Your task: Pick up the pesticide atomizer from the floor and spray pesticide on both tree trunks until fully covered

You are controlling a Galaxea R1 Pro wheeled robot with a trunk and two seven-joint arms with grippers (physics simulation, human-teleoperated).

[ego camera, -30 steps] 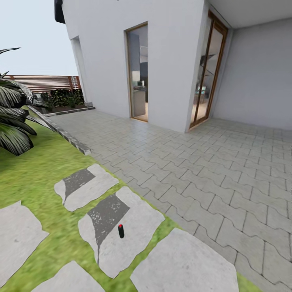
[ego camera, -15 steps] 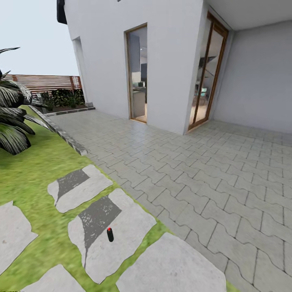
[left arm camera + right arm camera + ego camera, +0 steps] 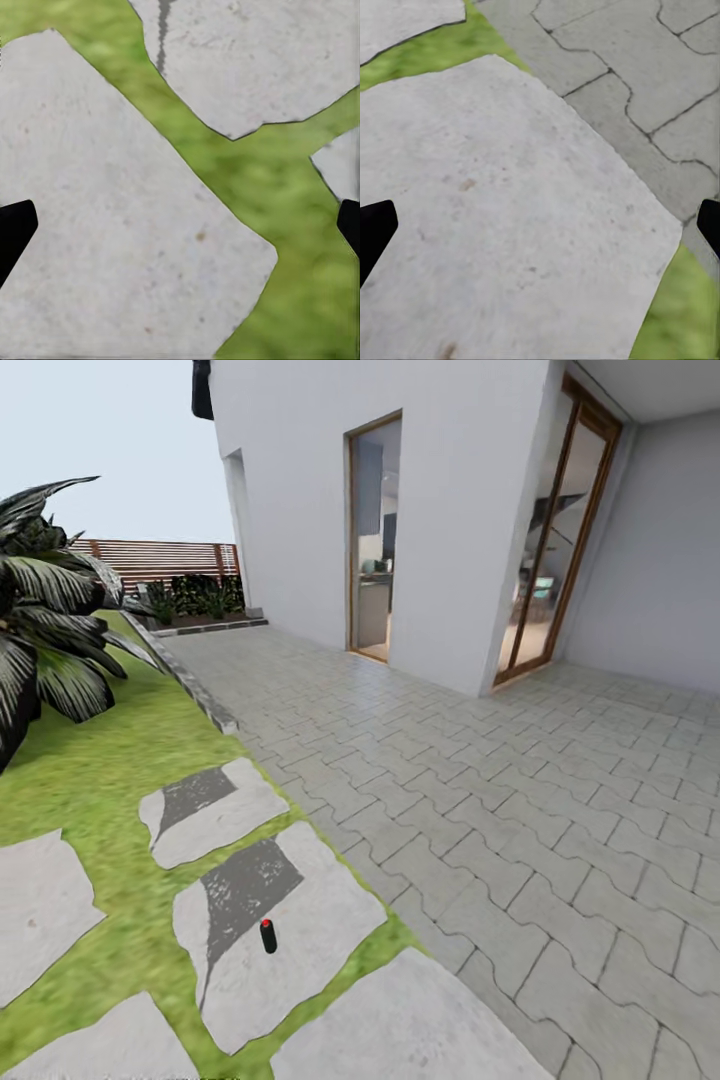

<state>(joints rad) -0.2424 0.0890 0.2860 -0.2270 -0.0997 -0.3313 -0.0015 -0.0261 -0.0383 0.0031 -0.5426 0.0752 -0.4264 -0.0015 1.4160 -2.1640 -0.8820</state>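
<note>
garden: lawn (image 3: pixel 100 760) runs along the head view's left side, up to the brown slat fence (image 3: pixel 160 558) at its far edge
stepping stones: pale slabs (image 3: pixel 320 920) set in the grass at the lawn's near edge, beside the paving
small cylinder: short dark object with a red top (image 3: pixel 268 937), upright near the middle of one slab
palm-like plant: striped leaves (image 3: pixel 50 620) at the lawn's left edge
kerb: stone strip (image 3: pixel 190 685) between lawn and grey paved patio (image 3: pixel 500 790)
house: white wall (image 3: pixel 300 490) behind the patio, wood-framed glass door (image 3: pixel 375 540)
left gripper (image 3: pixel 180 225): released, fingertips (image 3: pixel 13 225) wide apart, over a slab (image 3: pixel 112 247) and grass
right gripper (image 3: pixel 540 225): released, holding nothing, over a slab's corner (image 3: pixel 510 225) next to the paving (image 3: pixel 660 75)
</note>
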